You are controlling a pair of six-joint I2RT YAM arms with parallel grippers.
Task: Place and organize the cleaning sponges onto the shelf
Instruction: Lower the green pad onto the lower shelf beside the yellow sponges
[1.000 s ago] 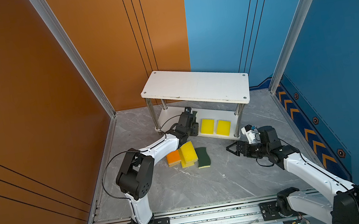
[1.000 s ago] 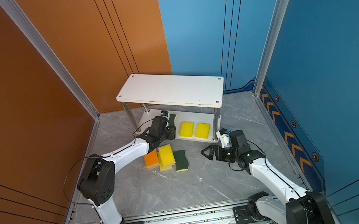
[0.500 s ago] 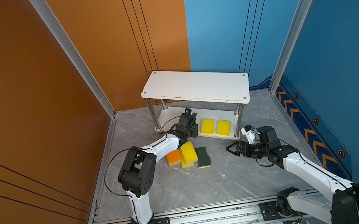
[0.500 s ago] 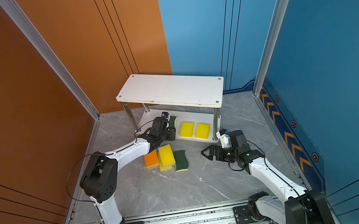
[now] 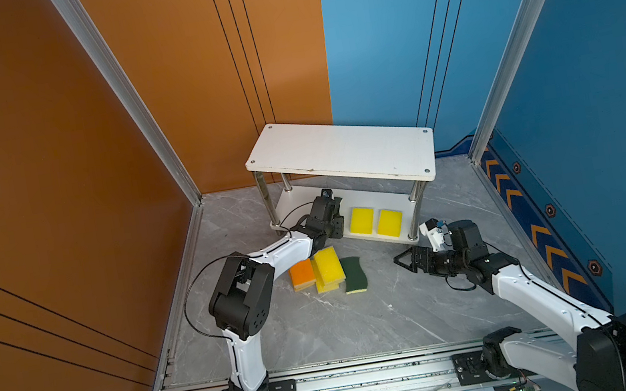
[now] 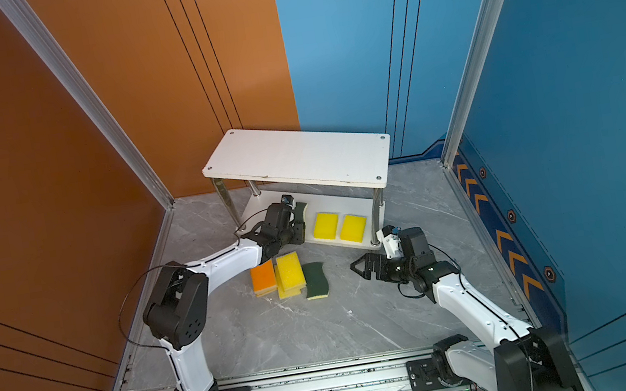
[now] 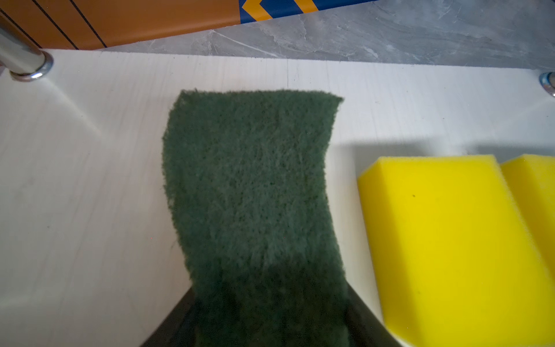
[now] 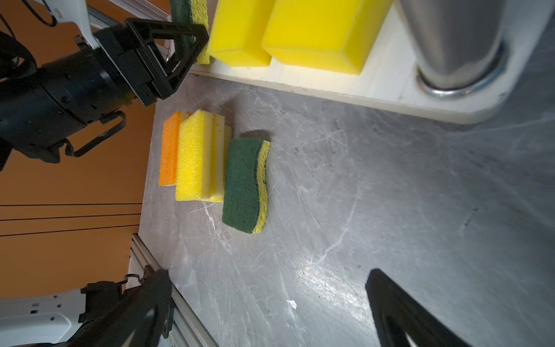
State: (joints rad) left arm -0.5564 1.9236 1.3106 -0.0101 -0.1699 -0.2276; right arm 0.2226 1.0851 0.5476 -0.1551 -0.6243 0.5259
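A small two-tier white shelf (image 5: 342, 150) stands at the back of the grey marble floor (image 5: 384, 320). On its lower board (image 7: 90, 156), two yellow sponges (image 5: 362, 220) (image 5: 389, 221) lie side by side toward the right end, long axes running front to back. Left of them, the left gripper (image 8: 180, 45) grips a green scouring pad (image 7: 255, 195) by its near end, green face up, long axis pointing toward the board's back edge. On the floor before the shelf lie an orange sponge (image 5: 302, 274), stacked yellow sponges (image 5: 329, 267) and a second green pad (image 5: 354, 274), long axes front to back. The right gripper (image 5: 407, 260), jaws wide apart and empty, hovers just right of them.
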